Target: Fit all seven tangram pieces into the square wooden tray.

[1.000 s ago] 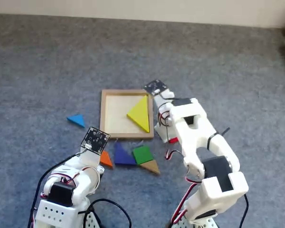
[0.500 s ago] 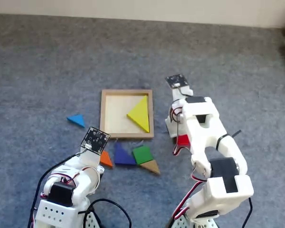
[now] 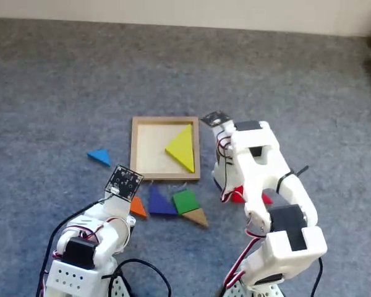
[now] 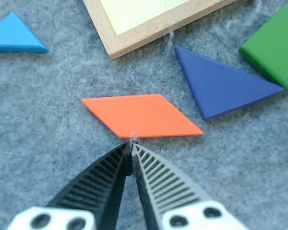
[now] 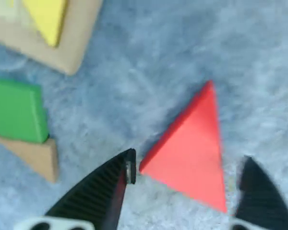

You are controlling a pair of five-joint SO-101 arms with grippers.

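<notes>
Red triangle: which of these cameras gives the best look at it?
The right wrist view: the red triangle lies plainly on the carpet between the jaws of the open right gripper. The high view catches red slivers under the right arm. The left wrist view faces the orange piece.

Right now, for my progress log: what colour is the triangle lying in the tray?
Yellow; the triangle shows best in the high view.

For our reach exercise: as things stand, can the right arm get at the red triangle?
Probably yes: the right tool is open and straddles the red triangle, which lies uncovered on the carpet.
</notes>
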